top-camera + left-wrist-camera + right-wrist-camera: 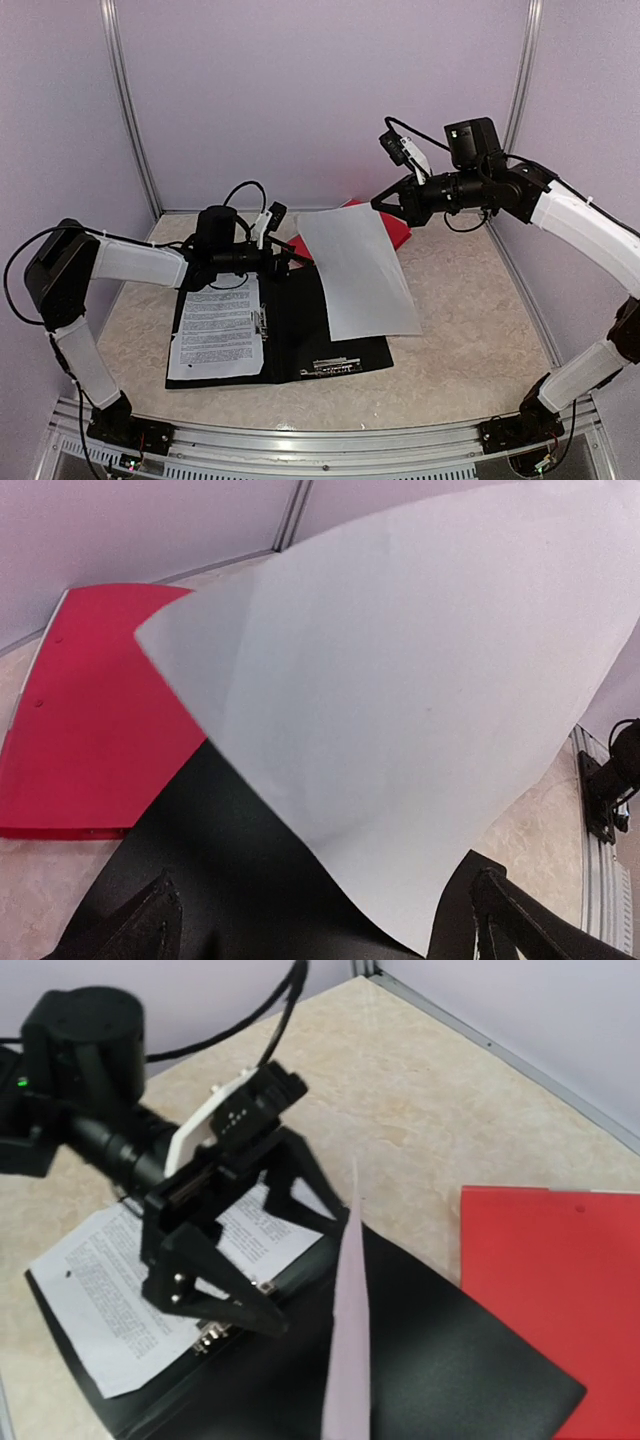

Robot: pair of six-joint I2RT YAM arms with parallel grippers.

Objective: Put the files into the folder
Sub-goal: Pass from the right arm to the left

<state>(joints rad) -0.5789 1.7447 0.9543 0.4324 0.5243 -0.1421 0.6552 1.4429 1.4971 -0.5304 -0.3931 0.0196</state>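
Note:
A black folder (320,345) lies open on the table. A printed sheet (218,330) rests on its left half under the clip. A blank white sheet (360,270) hangs tilted over the right half, and my right gripper (384,207) is shut on its far corner. In the right wrist view this sheet (350,1340) shows edge-on, running down out of the frame. My left gripper (295,256) stands open low over the folder's spine, beside the sheet's left edge. From the left wrist the blank sheet (400,700) fills the view above the open fingers (150,920).
A red folder (398,228) lies flat behind the black one, partly under the blank sheet, also seen as red folder (100,710) and red folder (550,1280). Walls and frame posts close in the table on three sides.

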